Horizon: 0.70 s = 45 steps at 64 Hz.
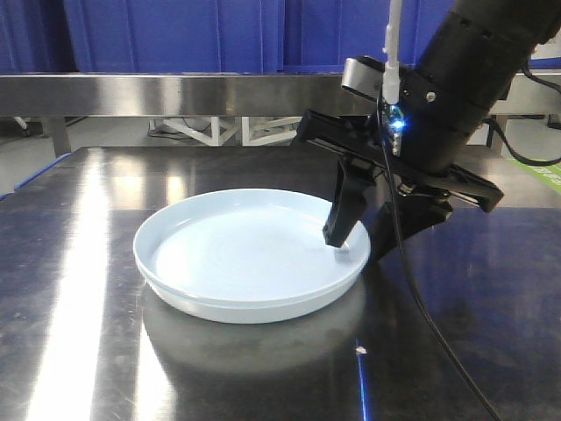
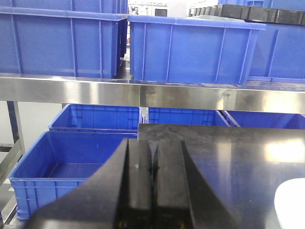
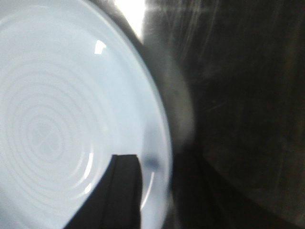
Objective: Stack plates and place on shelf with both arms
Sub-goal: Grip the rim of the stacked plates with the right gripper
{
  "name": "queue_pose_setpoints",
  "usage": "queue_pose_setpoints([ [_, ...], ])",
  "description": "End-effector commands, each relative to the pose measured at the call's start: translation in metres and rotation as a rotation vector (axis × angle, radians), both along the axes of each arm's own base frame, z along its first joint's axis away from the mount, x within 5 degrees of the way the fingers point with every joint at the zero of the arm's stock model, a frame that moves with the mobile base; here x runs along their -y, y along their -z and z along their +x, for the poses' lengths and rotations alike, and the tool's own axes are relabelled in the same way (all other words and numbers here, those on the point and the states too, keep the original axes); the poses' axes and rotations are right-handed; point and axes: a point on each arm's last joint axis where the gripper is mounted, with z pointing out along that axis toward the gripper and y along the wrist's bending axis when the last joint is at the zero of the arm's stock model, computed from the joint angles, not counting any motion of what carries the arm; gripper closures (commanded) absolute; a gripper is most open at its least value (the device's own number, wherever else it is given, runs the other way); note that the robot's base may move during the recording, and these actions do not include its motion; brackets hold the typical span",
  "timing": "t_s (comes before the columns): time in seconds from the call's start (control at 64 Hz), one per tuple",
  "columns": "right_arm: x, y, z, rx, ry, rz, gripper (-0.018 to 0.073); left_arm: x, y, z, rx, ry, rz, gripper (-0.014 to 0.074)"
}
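Plates (image 1: 237,254) are seen at frame centre, stacked on the worktop (image 1: 88,351), with the shelf (image 1: 175,92) rail across the top. The right hand (image 1: 361,250) is set astride the right rim, one finger inside and one outside; whether it is clamped cannot be told.

Left wrist view: the left hand (image 2: 153,167) is clenched on nothing, with blue crates (image 2: 190,47) above.

Right wrist view: one dark finger (image 3: 121,191) is seen over the plates' inner edge, blurred.
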Motion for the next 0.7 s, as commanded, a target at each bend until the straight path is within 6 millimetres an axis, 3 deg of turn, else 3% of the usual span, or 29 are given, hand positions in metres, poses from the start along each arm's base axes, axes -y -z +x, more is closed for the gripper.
queue_pose_setpoints([
  [0.0, -0.002, -0.025, 0.003, 0.082, 0.032, 0.053, 0.0341, -0.002, -0.017, -0.001, 0.097, -0.019, -0.022, 0.0516],
  [0.078, -0.002, -0.025, 0.004, 0.089, 0.038, 0.055, 0.0389, -0.002, -0.017, -0.001, 0.097, -0.019, -0.022, 0.0516],
  [0.375, 0.000, -0.032, 0.003, 0.122, 0.040, 0.054, 0.0436, -0.002, -0.017, -0.001, 0.097, -0.019, -0.022, 0.0516],
  [0.453, 0.001, -0.039, 0.001, 0.144, 0.035, 0.053, 0.0517, -0.002, -0.017, -0.001, 0.097, -0.019, -0.022, 0.0516],
  [0.687, 0.010, -0.065, -0.002, 0.275, 0.043, 0.043, 0.0510, -0.002, -0.017, -0.001, 0.097, -0.019, -0.022, 0.0516],
])
